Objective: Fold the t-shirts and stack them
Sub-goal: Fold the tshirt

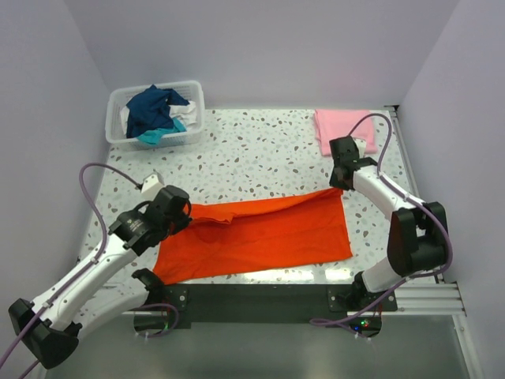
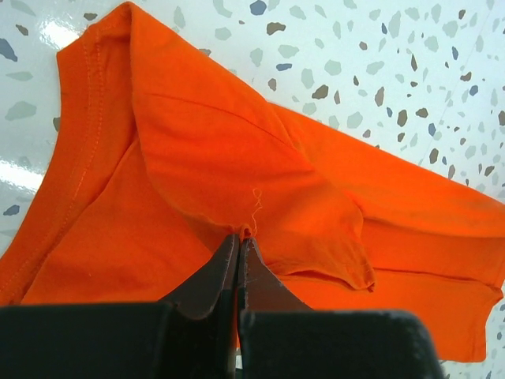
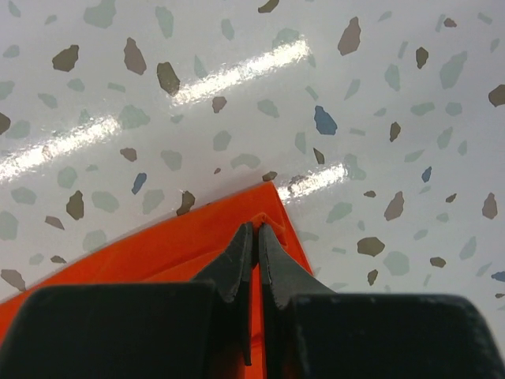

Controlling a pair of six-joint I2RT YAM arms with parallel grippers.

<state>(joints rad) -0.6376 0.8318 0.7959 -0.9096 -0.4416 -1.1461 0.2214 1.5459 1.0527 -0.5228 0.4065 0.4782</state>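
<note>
An orange-red t-shirt [image 1: 260, 235] lies spread across the near middle of the table, folded lengthwise. My left gripper [image 1: 180, 212] is shut on a pinch of its cloth at the left end, near the sleeve; the left wrist view shows the orange-red t-shirt [image 2: 237, 158] bunched at the left gripper's [image 2: 241, 234] tips. My right gripper [image 1: 341, 180] is shut on the shirt's far right corner, and in the right wrist view the orange-red t-shirt [image 3: 197, 245] corner is nipped by the right gripper [image 3: 254, 227]. A light pink t-shirt [image 1: 341, 126] lies folded at the back right.
A translucent white plastic basket [image 1: 118, 101] stands at the back left, holding navy [image 1: 154, 106], teal [image 1: 158, 136] and white cloth. White walls close in the speckled table [image 1: 252, 154] on three sides. A black rail [image 1: 260, 300] runs along the near edge between the arm bases.
</note>
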